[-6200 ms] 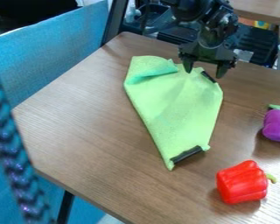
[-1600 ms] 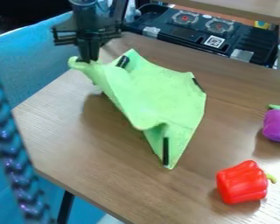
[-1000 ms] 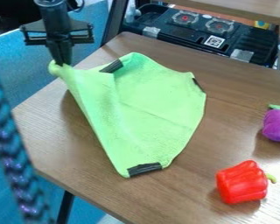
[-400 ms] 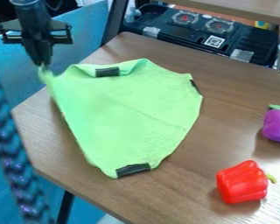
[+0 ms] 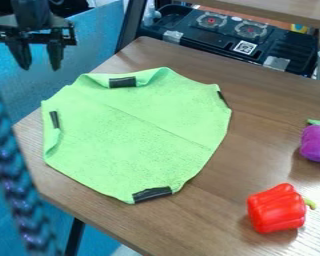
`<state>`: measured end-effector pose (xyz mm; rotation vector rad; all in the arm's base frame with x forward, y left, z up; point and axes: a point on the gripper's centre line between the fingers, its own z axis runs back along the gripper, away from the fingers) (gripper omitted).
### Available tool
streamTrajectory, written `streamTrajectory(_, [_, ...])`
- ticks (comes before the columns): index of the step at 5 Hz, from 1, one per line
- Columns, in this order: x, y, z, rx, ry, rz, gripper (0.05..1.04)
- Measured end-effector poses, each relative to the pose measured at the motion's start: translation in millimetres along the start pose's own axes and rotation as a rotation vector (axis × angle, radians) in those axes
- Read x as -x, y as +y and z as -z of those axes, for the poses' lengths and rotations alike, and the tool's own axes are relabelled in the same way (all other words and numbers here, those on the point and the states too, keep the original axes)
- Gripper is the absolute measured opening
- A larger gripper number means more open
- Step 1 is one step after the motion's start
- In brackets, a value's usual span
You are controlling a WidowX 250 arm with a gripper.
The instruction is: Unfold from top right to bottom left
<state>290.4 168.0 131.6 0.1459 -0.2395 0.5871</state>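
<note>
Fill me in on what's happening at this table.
A robot arm is working on a green cloth with black strips along its edges. The cloth lies mostly spread out, its left edge slightly curled. The open gripper hangs beyond its upper left, holding nothing.

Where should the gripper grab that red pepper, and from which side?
Probably best from above, the gripper opening across the plump body of the red pepper: it lies on its side, stem pointing right, nothing touching it. The thin stem looks a poorer hold.
</note>
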Motion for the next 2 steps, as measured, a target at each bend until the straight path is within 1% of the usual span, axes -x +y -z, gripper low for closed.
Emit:
streamTrajectory(1, [-11.8,-11.4,-14.7,0.055,-0.024,0.036,0.987])
streamTrajectory(2, [-37.7,-63.5,-48.5,0.194,-0.042,0.264,1.001])
